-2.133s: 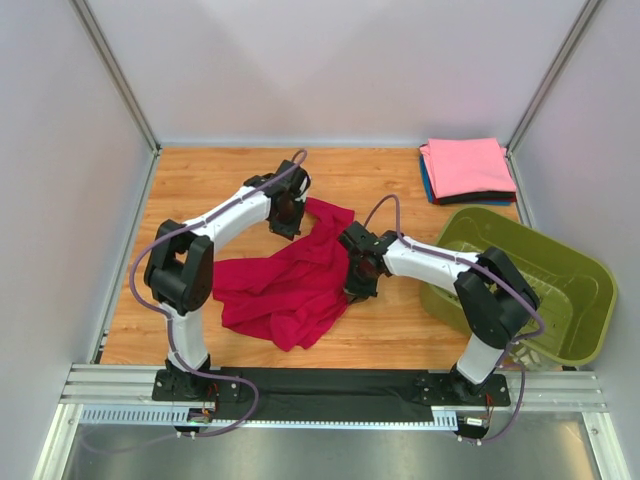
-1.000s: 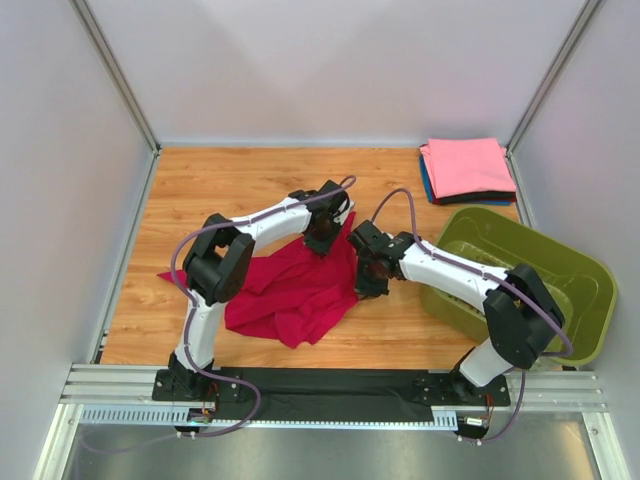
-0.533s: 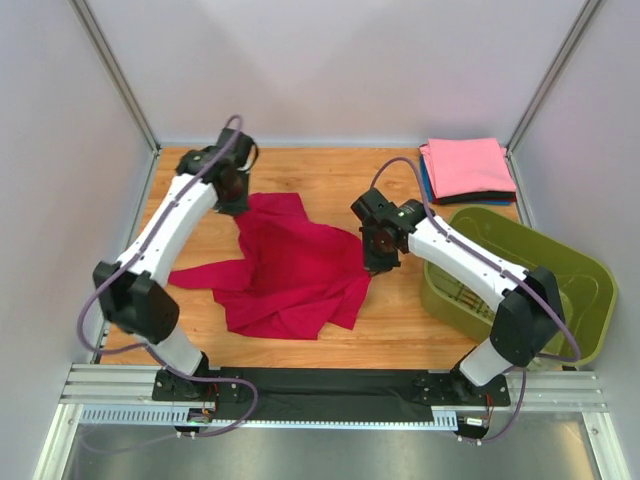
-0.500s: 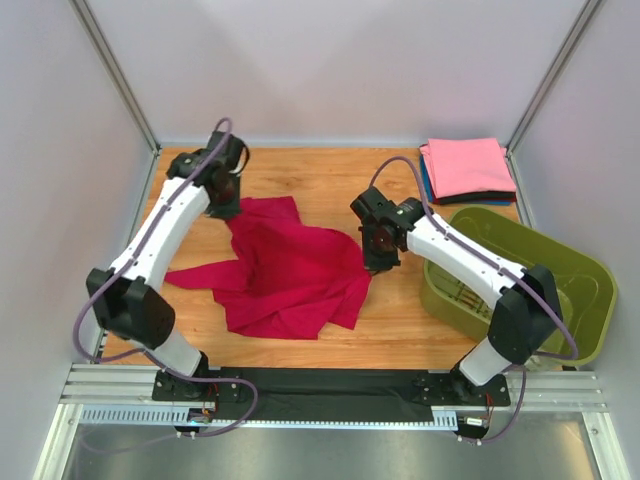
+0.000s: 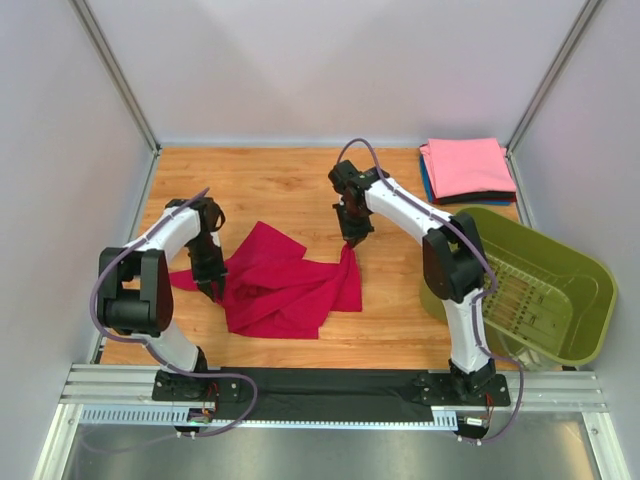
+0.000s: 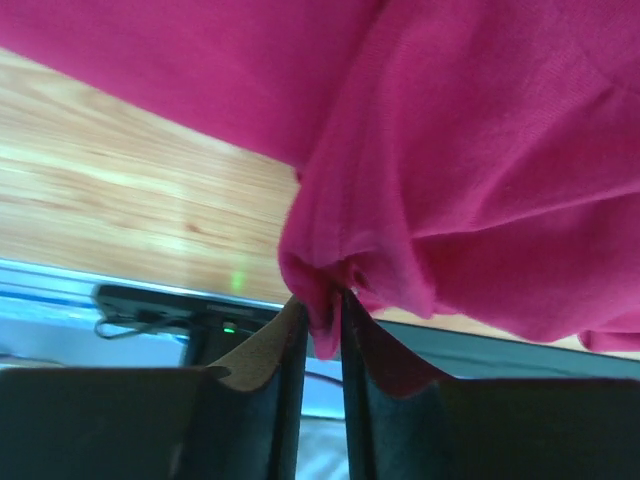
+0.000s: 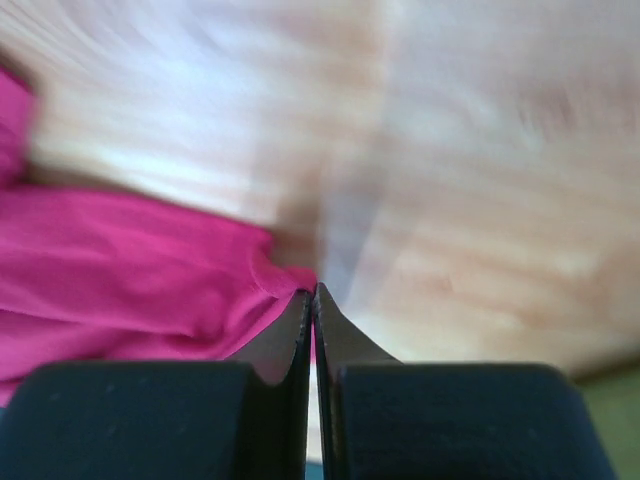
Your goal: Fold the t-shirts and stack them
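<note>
A crimson-red t-shirt (image 5: 285, 285) lies crumpled on the wooden table (image 5: 270, 180), left of centre. My left gripper (image 5: 212, 290) is opening to let go of a bunched fold at its left edge; the wrist view shows the cloth (image 6: 450, 170) between the fingers (image 6: 275, 350). My right gripper (image 5: 352, 243) is shut on the shirt's upper right corner and lifts it a little; the cloth (image 7: 150, 270) hangs left of the closed fingers (image 7: 290, 330). A folded stack with a pink t-shirt (image 5: 467, 166) on top of blue and black ones sits at the back right.
An olive-green plastic basket (image 5: 580, 290) stands at the right, close to the right arm's base. Grey walls enclose the table on three sides. A metal rail (image 5: 330, 390) runs along the near edge.
My left gripper swung from the back left down to the shirt's left edge, dragging cloth with it. My right gripper moved back and left, pulling the shirt's right corner up. The shirt is more bunched.
</note>
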`<move>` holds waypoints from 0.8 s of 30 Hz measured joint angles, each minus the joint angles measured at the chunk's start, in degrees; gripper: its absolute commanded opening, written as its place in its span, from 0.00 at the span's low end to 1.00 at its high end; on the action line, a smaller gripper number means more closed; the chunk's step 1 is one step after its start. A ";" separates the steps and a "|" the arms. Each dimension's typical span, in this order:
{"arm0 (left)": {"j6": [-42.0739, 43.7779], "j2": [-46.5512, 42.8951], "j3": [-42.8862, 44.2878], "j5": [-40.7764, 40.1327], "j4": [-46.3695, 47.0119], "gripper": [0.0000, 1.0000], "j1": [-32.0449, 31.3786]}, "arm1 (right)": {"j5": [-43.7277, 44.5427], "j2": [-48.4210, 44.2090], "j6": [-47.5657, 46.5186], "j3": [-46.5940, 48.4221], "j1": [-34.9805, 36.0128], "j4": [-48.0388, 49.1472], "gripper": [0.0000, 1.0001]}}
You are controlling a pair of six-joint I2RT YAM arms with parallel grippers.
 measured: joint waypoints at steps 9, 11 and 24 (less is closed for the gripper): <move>2.82 5.51 23.43 2.47 3.78 0.53 1.16 | -3.39 7.78 -5.05 12.72 0.02 -0.61 0.02; 5.57 8.13 29.99 5.46 7.69 0.55 1.27 | -4.20 6.69 -5.05 10.91 0.02 -0.72 0.02; 16.74 33.29 38.77 14.58 19.34 0.53 -3.13 | -9.25 -1.05 -2.21 4.59 -0.04 -0.44 0.02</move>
